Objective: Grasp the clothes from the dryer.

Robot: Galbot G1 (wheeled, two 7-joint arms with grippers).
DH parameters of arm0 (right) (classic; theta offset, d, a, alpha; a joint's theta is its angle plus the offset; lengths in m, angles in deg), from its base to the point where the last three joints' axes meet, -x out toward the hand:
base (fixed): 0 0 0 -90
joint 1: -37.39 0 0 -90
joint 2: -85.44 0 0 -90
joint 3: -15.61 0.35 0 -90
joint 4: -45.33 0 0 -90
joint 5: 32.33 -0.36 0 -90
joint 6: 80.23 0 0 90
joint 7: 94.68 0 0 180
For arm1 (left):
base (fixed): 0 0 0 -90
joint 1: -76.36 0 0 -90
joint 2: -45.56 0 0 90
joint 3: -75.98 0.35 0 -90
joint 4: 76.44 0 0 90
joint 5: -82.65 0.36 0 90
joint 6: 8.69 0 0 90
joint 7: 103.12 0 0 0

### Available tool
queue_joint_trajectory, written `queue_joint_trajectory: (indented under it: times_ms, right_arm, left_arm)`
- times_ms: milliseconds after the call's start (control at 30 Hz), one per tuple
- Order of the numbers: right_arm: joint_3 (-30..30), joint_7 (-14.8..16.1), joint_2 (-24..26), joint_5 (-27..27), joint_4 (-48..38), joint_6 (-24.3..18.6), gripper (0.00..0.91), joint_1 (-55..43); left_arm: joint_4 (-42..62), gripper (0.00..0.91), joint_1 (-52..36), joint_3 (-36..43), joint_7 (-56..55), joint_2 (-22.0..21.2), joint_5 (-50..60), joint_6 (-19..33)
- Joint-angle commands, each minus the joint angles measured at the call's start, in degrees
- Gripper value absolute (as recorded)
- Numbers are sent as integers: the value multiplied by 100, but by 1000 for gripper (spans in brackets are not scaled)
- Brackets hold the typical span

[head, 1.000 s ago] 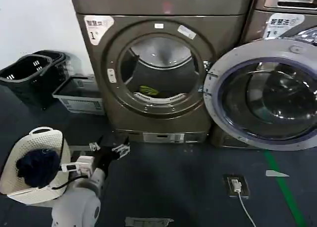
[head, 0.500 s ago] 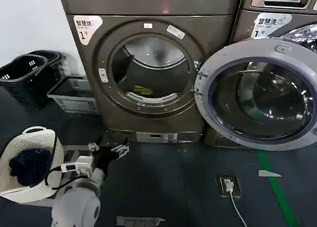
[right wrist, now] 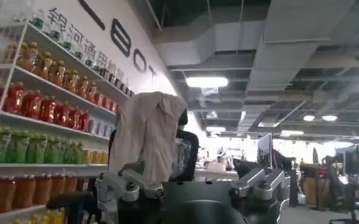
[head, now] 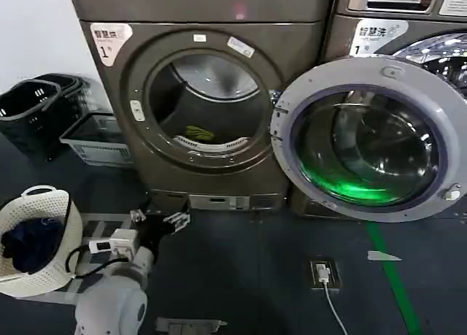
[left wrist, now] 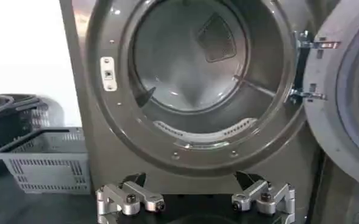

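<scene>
Hanging low before the dryer [head: 197, 94], left pincer [head: 155, 219] spread apart, empty.

You have a white label [head: 105, 39] at the upper left corner of the dryer [head: 204, 87] reading "1" under small characters too fine to read; a like white label [head: 376, 36] marked "1" stands on the neighbouring machine [head: 408, 28] to the right. Large dark wall lettering [right wrist: 121, 45] runs above the drinks shelves [right wrist: 39, 115], reading in part "BOT".
</scene>
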Motion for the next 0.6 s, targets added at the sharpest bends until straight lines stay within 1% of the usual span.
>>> queue_joint_trajectory:
  times_ms: [33,100,167,200,333,600]
  right_arm:
    - [8,-39,6,2,-12,-26,907,-5]
    - [16,-173,12,-101,0,-25,907,-27]
    - [20,-402,33,-186,-16,-66,907,-39]
    - [28,-451,40,-202,-33,-115,907,-35]
    - [85,-517,45,-318,-61,-193,907,0]
    - [46,-519,-8,-349,-33,-219,907,-2]
  left_arm:
    - [-9,907,-12,-6,-4,1,-4,-281]
    - [-48,907,-18,5,-1,-16,2,-281]
    - [-102,907,-12,25,-4,-21,13,-281]
    - [-124,907,-9,21,-3,-19,19,-281]
    - [-141,907,-3,-2,-15,-16,15,-281]
    - [-125,907,17,12,-13,-13,74,-281]
